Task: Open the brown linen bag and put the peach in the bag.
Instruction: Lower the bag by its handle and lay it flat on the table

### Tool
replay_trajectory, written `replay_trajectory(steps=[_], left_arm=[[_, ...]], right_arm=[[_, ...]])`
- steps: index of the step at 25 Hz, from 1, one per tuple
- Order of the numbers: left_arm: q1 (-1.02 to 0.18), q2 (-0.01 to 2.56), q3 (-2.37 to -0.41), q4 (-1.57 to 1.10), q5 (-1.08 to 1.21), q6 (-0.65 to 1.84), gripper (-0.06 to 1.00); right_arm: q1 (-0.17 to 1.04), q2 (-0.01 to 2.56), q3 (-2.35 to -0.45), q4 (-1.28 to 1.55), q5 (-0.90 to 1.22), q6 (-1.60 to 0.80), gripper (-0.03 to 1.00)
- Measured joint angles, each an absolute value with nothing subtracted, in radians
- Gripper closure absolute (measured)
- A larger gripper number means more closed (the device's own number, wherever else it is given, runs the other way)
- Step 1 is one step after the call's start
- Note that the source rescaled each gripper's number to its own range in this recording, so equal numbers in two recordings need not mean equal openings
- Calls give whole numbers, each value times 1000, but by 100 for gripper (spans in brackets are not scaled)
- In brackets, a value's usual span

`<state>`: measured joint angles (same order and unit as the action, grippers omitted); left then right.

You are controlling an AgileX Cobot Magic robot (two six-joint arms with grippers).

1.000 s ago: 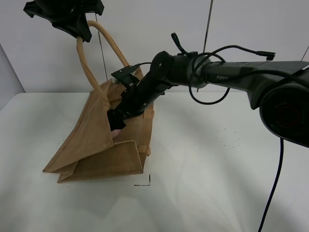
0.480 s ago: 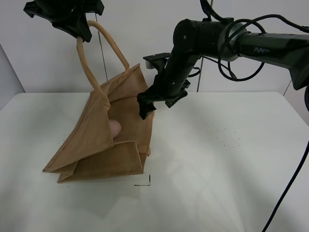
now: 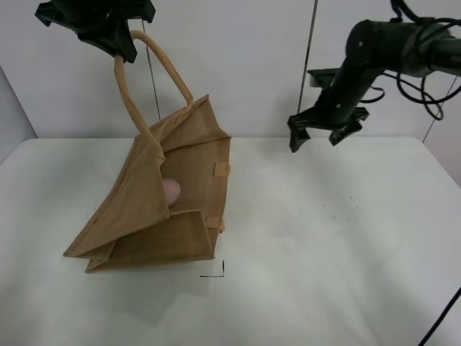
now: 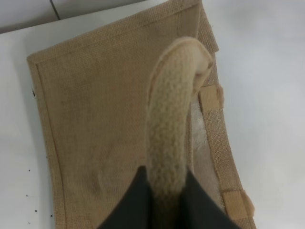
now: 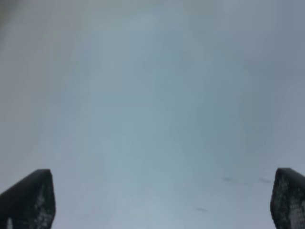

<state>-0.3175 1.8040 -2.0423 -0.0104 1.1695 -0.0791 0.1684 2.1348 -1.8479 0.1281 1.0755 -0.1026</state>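
The brown linen bag (image 3: 166, 209) stands tilted on the white table (image 3: 331, 245), its mouth held open toward the right. My left gripper (image 3: 122, 47) is shut on one beige loop handle (image 3: 126, 94) and holds it up high; the left wrist view shows the handle (image 4: 174, 114) pinched between the black fingers above the bag (image 4: 95, 109). The pink peach (image 3: 171, 189) lies inside the bag, seen through the mouth. My right gripper (image 3: 315, 138) is open and empty, well to the right of the bag above the table; its fingertips (image 5: 28, 200) show over bare table.
A small black corner mark (image 3: 218, 272) is on the table in front of the bag. A thin vertical pole (image 3: 311, 43) runs up the back wall. Cables (image 3: 425, 79) hang from the right arm.
My right gripper has pulled out of the bag's mouth and moved up and to the right, empty. The peach stays inside the bag. The left gripper has not moved.
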Motion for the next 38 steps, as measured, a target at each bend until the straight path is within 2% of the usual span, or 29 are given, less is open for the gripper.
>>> replay_trajectory(steps=[6, 12, 16, 22, 31, 38], left_arm=[[-317, 1804, -2042, -10, 1169, -79, 94], [-317, 1804, -2042, -10, 1169, -79, 94], [-317, 1804, -2042, -10, 1169, -79, 94], [-317, 1804, -2042, -10, 1169, -79, 94], [-317, 1804, -2042, -9, 1169, -79, 94], [-317, 1804, -2042, -9, 1169, -79, 94]], right_arm=[[40, 2135, -1848, 116, 1123, -103, -3], [31, 2129, -1842, 117, 1209, -106, -3], [32, 2060, -1762, 120, 1211, -105, -3], [32, 1797, -1478, 118, 1211, -105, -3], [32, 1213, -910, 117, 1214, -103, -3], [32, 724, -595, 100, 1082, -96, -3]])
